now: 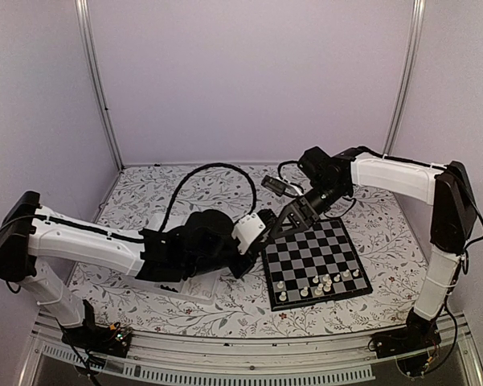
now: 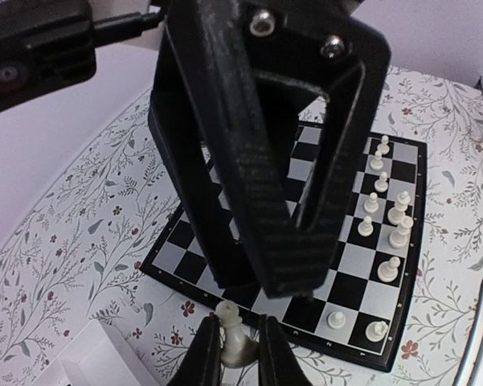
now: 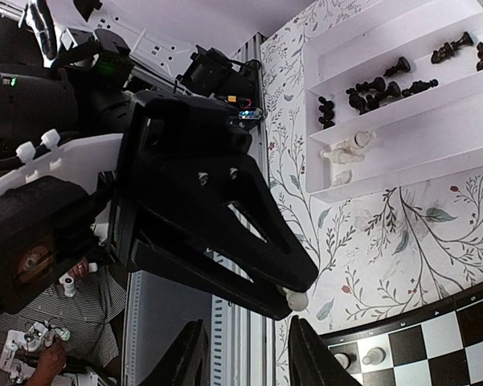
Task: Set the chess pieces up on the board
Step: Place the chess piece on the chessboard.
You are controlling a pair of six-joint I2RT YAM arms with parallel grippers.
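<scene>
Left wrist view: the left end effector [image 2: 231, 362] pinches one white piece [image 2: 232, 336] by its body, at the bottom centre of the frame, just off the edge of the board [image 2: 185, 235].
Right end effector [image 3: 245, 358]: fingers spread, nothing between them.
Other chess pieces [image 2: 390, 213]: white ones stand along the board's near side; more lie in the tray [image 3: 434, 141], upper right of the right wrist view.
Handling: probably light, rigid, slick plastic, tiny and easily tipped. Grip low on the stem, gently.
</scene>
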